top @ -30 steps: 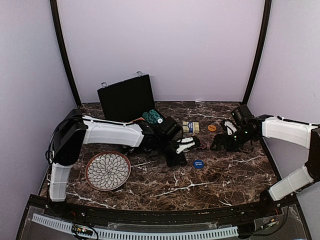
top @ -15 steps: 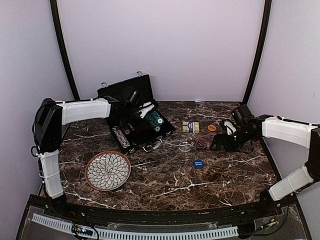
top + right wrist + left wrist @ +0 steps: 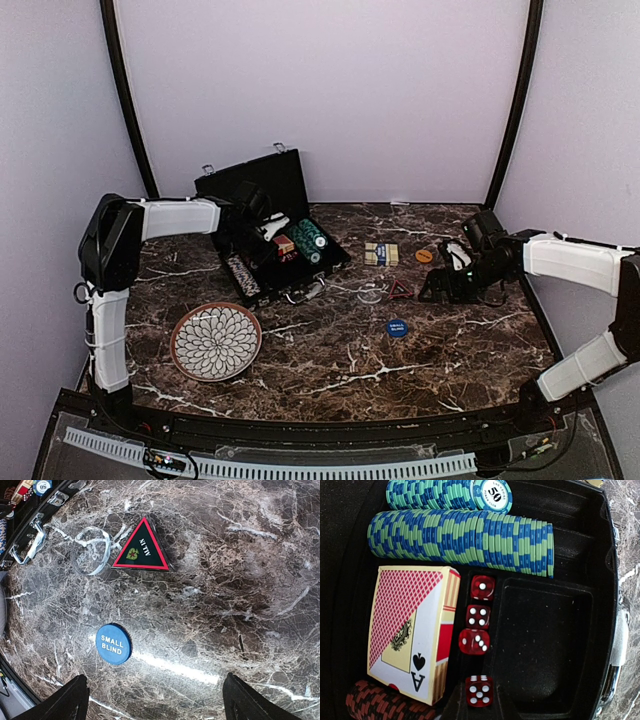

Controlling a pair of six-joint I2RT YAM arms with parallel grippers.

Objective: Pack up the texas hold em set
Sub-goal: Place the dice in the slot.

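Observation:
The black briefcase [image 3: 247, 192] lies open at the back left. Its tray [image 3: 545, 645] holds rows of green-blue chips [image 3: 465, 535], red-black chips [image 3: 380, 702], a card deck [image 3: 410, 625] and several red dice [image 3: 476, 616] in a narrow slot. My left gripper [image 3: 275, 236] is down inside the tray. Its dark fingers, hard to see against the black, flank the lowest red die [image 3: 479, 691] and are shut on it. A second deck [image 3: 381, 254], an orange button [image 3: 424, 256], a blue "small blind" button [image 3: 113, 643], a red-edged triangle [image 3: 141, 547] and a clear disc [image 3: 91, 555] lie on the table. My right gripper [image 3: 157, 705] hovers open right of the blue button.
A round patterned plate [image 3: 216, 342] sits front left of the case. The case's handle and latches [image 3: 30, 542] face the middle of the marble table [image 3: 450, 350]. Black frame posts stand at the back corners.
My left arm swung back from the table's middle to the briefcase and lowered its gripper into the tray. The right arm has not moved.

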